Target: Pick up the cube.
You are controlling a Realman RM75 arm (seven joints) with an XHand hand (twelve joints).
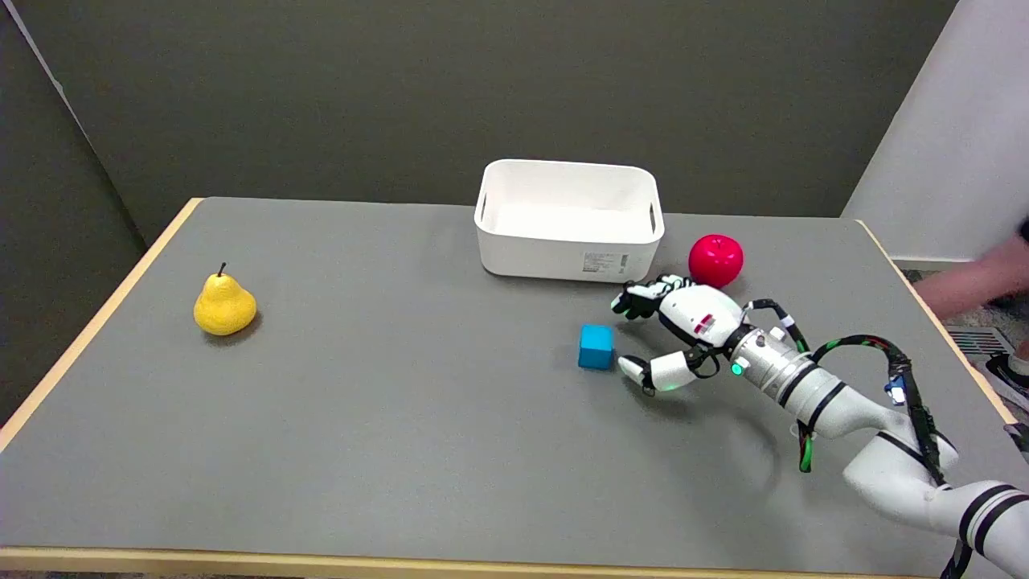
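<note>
Though its label is too small to read, white bin behind blue cube; right hand fingers wide, empty

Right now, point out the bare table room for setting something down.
Free: the wide stretch between the pear and the cube, and the near edge. Crowded: around the right hand, bin and apple.

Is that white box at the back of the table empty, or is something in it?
Empty, as far as shows: the white box stands upright and only its bare white inside is visible. Its near wall hides part of the floor.
</note>
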